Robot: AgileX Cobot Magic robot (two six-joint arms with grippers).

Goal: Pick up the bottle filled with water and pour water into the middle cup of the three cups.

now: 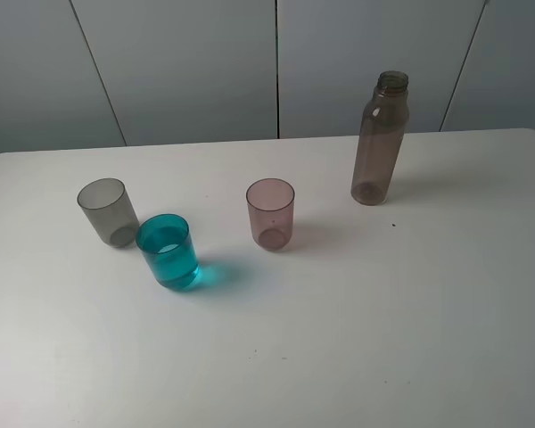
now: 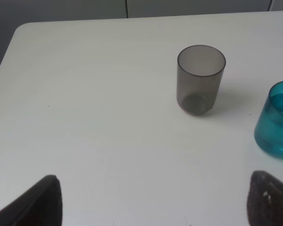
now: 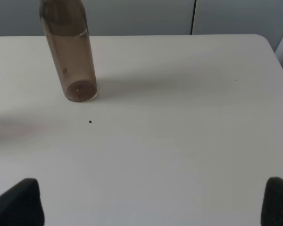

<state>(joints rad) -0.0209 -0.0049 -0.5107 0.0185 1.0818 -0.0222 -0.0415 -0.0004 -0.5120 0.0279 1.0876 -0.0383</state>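
No text, label, brand or number can be read anywhere. The bottle (image 3: 68,52) carries a small pale mark high on its side in the right wrist view, too small and blurred to make out as letters.

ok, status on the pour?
Both grippers open, empty, off the objects. Bottle upright, uncapped, right of the pink cup. Teal cup holds water. Nothing in the way.
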